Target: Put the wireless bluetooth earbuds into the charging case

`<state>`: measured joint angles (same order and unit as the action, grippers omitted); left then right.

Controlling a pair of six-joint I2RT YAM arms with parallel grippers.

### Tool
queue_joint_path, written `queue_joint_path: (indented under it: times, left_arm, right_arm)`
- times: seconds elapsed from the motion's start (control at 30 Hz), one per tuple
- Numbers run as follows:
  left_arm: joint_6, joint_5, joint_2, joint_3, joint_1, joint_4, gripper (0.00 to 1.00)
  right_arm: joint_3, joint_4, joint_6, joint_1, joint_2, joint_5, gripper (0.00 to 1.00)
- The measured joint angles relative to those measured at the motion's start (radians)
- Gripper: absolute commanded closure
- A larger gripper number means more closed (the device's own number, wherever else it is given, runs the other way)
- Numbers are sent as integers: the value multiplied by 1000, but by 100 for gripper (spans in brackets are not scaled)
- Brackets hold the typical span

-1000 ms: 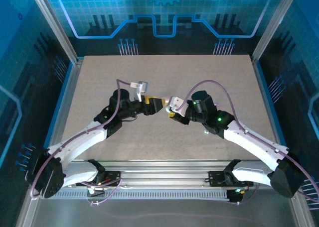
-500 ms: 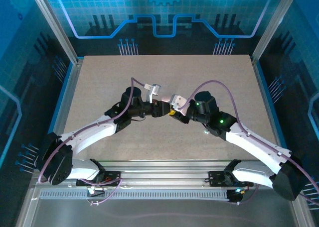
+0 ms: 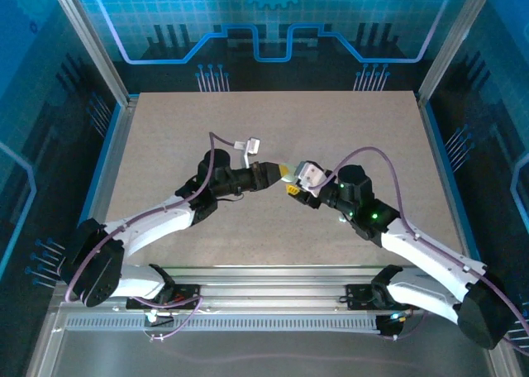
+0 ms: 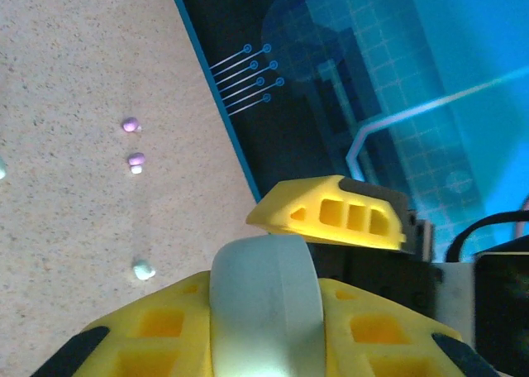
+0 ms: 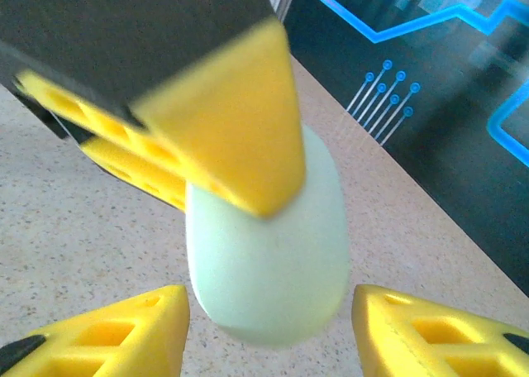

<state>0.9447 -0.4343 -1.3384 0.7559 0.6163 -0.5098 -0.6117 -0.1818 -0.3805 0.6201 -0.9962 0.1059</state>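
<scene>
Over the table's [image 3: 331, 121] middle, the left gripper [image 3: 283, 172] clamps the charging case [image 5: 264, 228], seemingly light, rigid and slick; the right gripper [image 5: 269, 304], open, should pinch its bare rounded end.

The top camera looks down from above and behind the arm bases onto the whole tabletop [image 3: 165, 137]. Each wrist camera sits very near its own yellow jaws, facing the blue wall [image 4: 446, 54]. Both see the pale green charging case [image 4: 264, 303].
</scene>
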Motion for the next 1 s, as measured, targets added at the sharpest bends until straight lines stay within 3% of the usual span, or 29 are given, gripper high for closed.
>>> queue_joint_path:
  times: [0.17, 0.47, 0.9, 1.0]
  left_arm:
    - [84, -1, -5, -6, -2, -84, 79]
    - [134, -9, -6, -6, -4, -125, 78]
    - [154, -27, -6, -8, -6, -167, 77]
    - [154, -26, -6, -9, -6, -175, 68]
  right_arm:
    - [26, -95, 59, -86, 9, 114, 44]
    - [22, -196, 119, -101, -6, 255, 48]
    - [-23, -196, 142, -117, -35, 307, 57]
    - [-32, -184, 140, -122, -35, 318, 61]
